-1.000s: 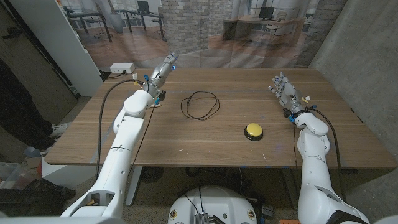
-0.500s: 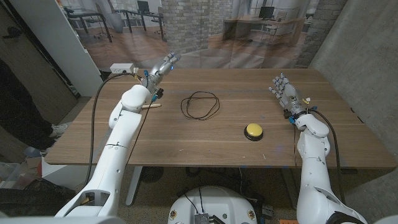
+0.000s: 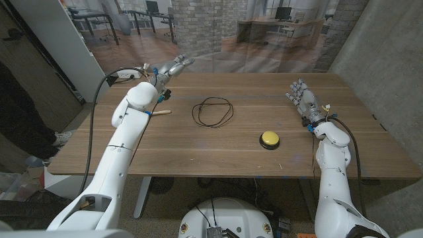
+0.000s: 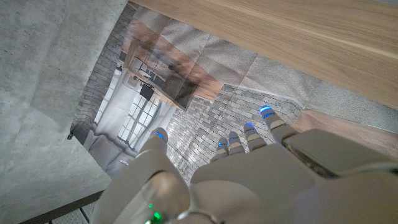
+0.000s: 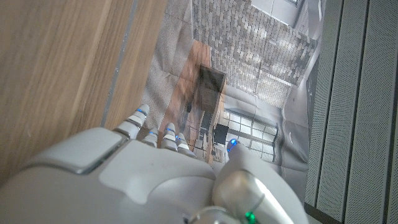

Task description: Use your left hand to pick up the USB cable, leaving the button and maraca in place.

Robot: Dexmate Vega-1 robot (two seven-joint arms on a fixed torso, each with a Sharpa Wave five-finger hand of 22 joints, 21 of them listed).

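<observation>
Wooden table [image 3: 198, 145], USB cable [image 3: 212, 111] well apart from left hand [image 3: 173, 67] fingers [image 3: 186, 62]

From my head, one camera looks down from some way off over the whole wooden worktop [image 3: 218, 142], my arms entering at the bottom corners. A camera on each wrist looks closely along the back of my left hand [image 4: 261, 180] and right hand [image 5: 155, 180]. All three views share worktop and brick backdrop [image 3: 198, 16].

A wooden table [image 3: 218, 149] stands before a printed backdrop [image 3: 218, 33] of a brick-walled office with desks. A grey concrete-look wall [image 3: 383, 46] rises beyond the table's right edge, and a white panel [image 3: 63, 43] leans beyond its far left corner.
</observation>
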